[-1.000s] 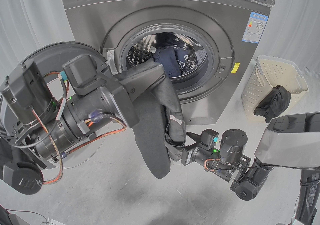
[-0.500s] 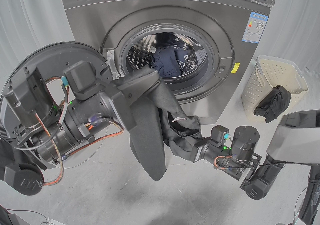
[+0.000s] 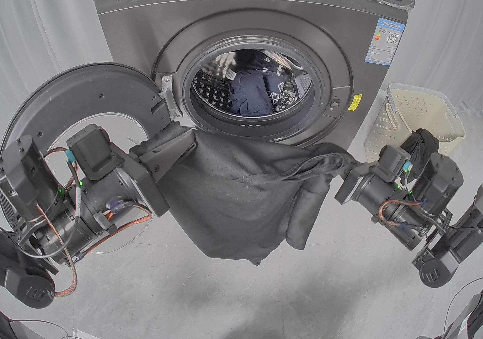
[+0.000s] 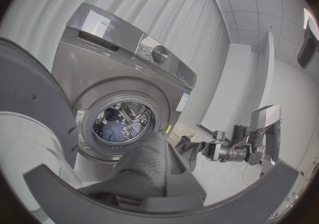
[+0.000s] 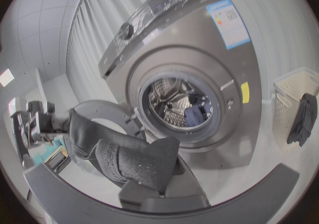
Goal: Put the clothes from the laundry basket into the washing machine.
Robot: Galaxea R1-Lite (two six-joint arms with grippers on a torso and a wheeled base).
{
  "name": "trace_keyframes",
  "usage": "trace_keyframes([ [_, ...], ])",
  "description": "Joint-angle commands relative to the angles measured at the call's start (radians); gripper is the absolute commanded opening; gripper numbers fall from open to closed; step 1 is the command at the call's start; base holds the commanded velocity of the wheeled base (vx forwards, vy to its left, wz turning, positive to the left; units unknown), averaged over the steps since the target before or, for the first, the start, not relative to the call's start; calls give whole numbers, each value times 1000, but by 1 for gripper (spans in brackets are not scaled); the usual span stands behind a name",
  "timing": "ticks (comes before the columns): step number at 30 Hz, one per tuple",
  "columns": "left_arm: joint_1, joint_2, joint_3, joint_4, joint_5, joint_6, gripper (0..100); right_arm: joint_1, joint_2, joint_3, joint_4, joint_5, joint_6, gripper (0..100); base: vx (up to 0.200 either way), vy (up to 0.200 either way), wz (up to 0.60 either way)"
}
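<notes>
My right gripper (image 3: 348, 170) has swung from lower centre to mid-right. It and my left gripper (image 3: 168, 149) both clamp the garment (image 3: 236, 194), now spread wide below the drum (image 3: 211, 86), seemingly ready to lift in.

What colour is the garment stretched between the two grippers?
The garment is plain dark grey with no pattern; the head view shows it best.

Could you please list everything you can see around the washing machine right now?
washing machine: one, grey, straight ahead
door: one, grey, swung open on the robot's left
navy clothes: a few, inside the drum
grey garment: one, dark, stretched between both claws below the opening
laundry basket: one, cream, right of the machine
black garment: one, draped over the basket's rim
left claw: shut on one end
right claw: shut on the other
</notes>
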Motion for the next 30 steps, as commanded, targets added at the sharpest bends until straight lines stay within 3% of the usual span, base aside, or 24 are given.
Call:
trace_keyframes([
  [1, 26, 8, 12, -8, 12, -6, 0, -39, -49, -43, -2, -7, 5, 0, 0, 0, 0],
  [10, 51, 54, 1, -71, 29, -10, 0, -51, -100, -73, -2, -4, 3, 0, 0, 0, 0],
  [16, 54, 110, 3, -157, 72, -13, 0, -77, -140, -94, -2, 3, 0, 0, 0, 0, 0],
  [30, 49, 133, -17, -237, 76, -13, 0, -82, -154, -91, -2, 3, -1, 0, 0, 0, 0],
])
